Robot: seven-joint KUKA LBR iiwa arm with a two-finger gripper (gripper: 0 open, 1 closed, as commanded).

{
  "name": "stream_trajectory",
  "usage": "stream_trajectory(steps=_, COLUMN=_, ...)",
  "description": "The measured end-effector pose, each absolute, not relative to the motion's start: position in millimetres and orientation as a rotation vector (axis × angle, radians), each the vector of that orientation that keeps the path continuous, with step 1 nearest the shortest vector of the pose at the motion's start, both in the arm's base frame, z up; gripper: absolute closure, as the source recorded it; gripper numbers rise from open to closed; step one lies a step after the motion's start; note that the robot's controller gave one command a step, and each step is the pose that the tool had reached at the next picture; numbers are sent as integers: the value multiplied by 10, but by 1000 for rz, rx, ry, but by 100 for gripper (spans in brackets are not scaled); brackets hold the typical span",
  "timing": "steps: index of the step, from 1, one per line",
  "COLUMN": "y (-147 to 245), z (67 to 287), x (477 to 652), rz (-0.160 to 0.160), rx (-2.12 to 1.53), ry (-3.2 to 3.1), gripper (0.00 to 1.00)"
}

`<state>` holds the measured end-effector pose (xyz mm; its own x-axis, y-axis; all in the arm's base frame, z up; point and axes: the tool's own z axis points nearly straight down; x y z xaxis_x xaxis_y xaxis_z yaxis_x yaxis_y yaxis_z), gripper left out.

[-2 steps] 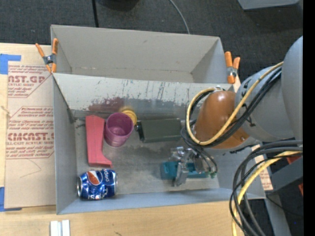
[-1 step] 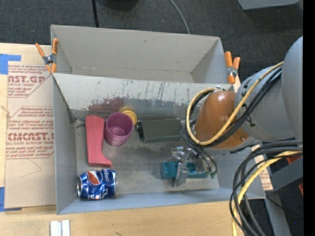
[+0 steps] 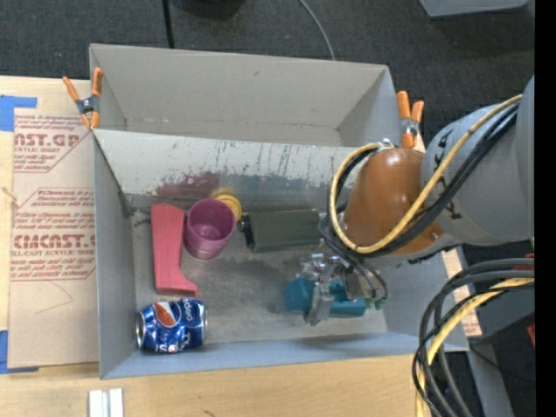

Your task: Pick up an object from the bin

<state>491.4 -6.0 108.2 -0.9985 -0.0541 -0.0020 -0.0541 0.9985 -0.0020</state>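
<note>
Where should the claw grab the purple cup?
Probably the rim of the purple cup, from above: its open mouth faces up, so the thin wall can be pinched. Pick the front edge; a pink block crowds its left, a dark box its right.

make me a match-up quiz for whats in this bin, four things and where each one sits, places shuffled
Things:
1. blue soda can
2. pink block
3. purple cup
4. teal thing

Places, as the camera view shows them:
a. lower right of the bin floor
b. lower left corner
c. between the pink block and the dark box
d. left side, just above the can

Pairs: 1-b, 2-d, 3-c, 4-a
</note>
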Motion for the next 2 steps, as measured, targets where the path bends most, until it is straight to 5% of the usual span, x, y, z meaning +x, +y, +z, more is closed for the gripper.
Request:
stream_trajectory(steps=1, y=-60, z=1082, x=4914, rz=-3, rx=-85, ry=3138, gripper=100)
stream_trajectory(steps=2, y=103, z=2203, x=5029, rz=-3, rx=-148, ry=3139, gripper=100)
